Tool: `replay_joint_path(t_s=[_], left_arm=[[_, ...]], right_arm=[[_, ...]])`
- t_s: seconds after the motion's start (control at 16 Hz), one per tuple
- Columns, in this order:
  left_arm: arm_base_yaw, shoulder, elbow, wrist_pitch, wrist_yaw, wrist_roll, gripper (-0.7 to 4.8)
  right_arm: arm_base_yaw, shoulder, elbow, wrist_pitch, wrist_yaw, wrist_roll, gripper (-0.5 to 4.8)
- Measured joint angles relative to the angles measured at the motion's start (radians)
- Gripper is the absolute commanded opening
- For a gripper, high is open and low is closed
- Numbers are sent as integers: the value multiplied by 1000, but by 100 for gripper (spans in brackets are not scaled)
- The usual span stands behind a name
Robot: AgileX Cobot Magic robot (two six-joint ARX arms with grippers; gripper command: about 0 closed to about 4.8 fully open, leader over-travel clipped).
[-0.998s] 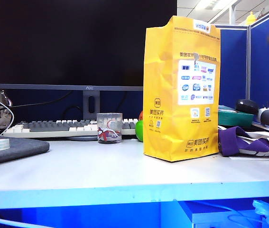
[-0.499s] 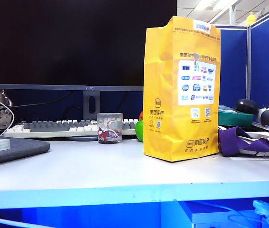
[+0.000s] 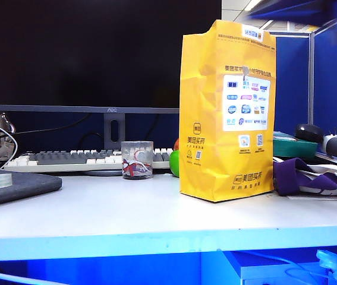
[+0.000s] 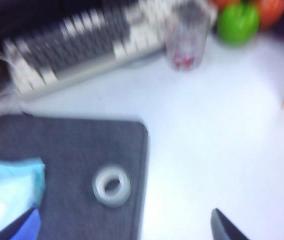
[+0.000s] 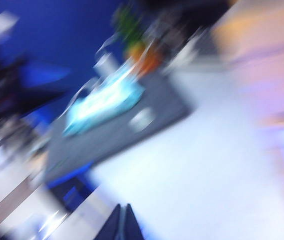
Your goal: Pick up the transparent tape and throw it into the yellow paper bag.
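Blurred arms enter upper corners; left pincer (image 4: 126, 235) wide above clear tape ring (image 4: 111, 185) on grey mat (image 4: 76, 150); right pincer (image 5: 121, 225) narrow; yellow paper bag (image 3: 226, 113) waits.

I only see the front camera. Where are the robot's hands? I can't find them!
Observer: The left hand hangs above the grey mat, open wide, with the transparent tape lying flat in its camera's sight.
Operator: And the other one?
Observer: The right hand is over the white table. Its picture is blurry, but its fingers look pressed together.
Operator: Is anything beside the tape?
Observer: Yes, a light blue packet lies on the same mat, apart from the tape.
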Motion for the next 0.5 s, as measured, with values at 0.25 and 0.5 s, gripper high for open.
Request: replay_joint_path(t_s=[0.25,0.5], left_arm=[[0,265,35,-12,-23,6,479],[3,457,49,56,-67,26,479]], right_arm=[[129,185,56,6,-77,0,8],[198,201,57,44,-81,-5,8]])
